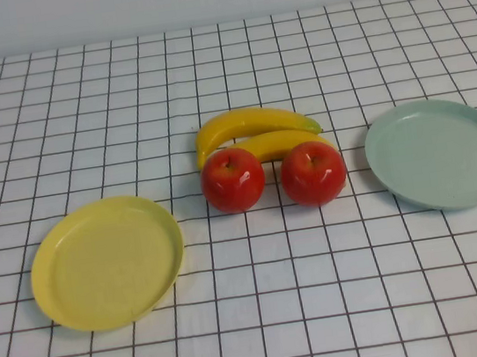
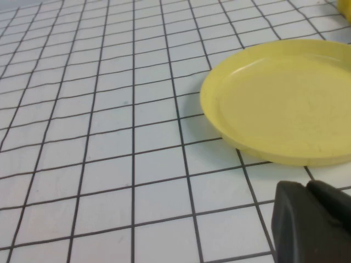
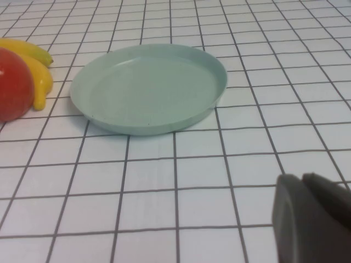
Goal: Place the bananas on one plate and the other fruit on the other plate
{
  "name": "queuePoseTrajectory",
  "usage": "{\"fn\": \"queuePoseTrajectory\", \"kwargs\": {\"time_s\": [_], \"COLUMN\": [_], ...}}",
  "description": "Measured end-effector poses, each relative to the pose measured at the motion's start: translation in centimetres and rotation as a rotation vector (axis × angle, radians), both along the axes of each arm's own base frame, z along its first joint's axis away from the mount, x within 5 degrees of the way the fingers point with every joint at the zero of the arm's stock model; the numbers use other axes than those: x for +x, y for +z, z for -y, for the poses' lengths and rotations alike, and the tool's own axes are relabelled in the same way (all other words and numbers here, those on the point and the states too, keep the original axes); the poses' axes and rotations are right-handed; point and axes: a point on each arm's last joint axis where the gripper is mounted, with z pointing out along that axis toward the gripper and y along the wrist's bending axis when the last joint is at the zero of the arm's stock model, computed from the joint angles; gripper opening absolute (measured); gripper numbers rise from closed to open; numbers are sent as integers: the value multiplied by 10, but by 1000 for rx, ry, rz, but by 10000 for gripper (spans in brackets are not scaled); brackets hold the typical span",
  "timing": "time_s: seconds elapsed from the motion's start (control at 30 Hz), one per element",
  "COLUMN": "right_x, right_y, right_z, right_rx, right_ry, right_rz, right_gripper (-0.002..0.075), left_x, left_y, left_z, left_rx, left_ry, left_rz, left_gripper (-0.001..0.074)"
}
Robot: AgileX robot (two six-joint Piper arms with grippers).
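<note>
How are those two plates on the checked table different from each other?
The yellow plate lies on the robot's left, nearer the camera; the pale green plate lies on its right, farther back. The green one sits closer to the apples and bananas. Both are round, shallow, rimmed and hold nothing. The left tool waits near the yellow plate, the right tool near the green.
</note>
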Motion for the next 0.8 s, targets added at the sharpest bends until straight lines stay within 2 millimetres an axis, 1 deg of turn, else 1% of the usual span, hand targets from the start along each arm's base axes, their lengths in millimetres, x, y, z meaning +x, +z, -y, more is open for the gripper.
{"fn": "queuePoseTrajectory", "kwargs": {"time_s": [0.8], "right_x": [0], "right_y": [0], "right_z": [0], "right_rx": [2], "right_ry": [0], "right_rz": [0], "right_gripper": [-15], "left_x": [0], "left_y": [0], "left_z": [1], "left_rx": [0], "left_ry": [-14], "left_rz": [0], "left_gripper": [-4]}}
